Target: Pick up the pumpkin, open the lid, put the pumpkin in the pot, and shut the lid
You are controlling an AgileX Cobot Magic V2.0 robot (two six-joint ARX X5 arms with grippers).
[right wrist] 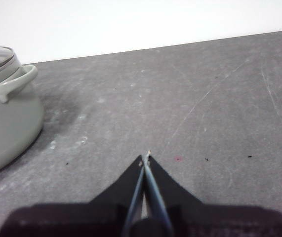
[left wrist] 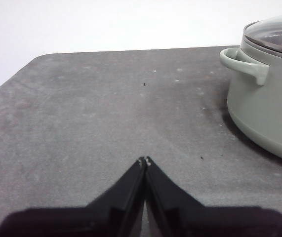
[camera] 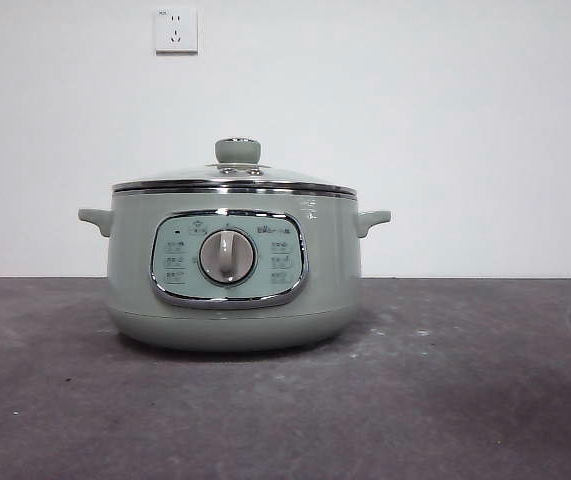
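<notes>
The pale sage-green pot (camera: 233,290) stands in the middle of the dark table, its control panel and grey dial facing the front view. The glass lid (camera: 235,178) with its green knob (camera: 237,150) sits shut on the pot. The pumpkin is not in view in any frame. My left gripper (left wrist: 144,160) is shut and empty, low over the table, away from the pot (left wrist: 269,103) and its side handle (left wrist: 244,64). My right gripper (right wrist: 144,157) is shut and empty over bare table on the pot's (right wrist: 7,123) other side.
The dark grey table (camera: 445,400) runs to a white wall with two sockets (camera: 175,30). The table's far edge and a rounded corner (left wrist: 39,57) show in the left wrist view. Neither arm shows in the front view.
</notes>
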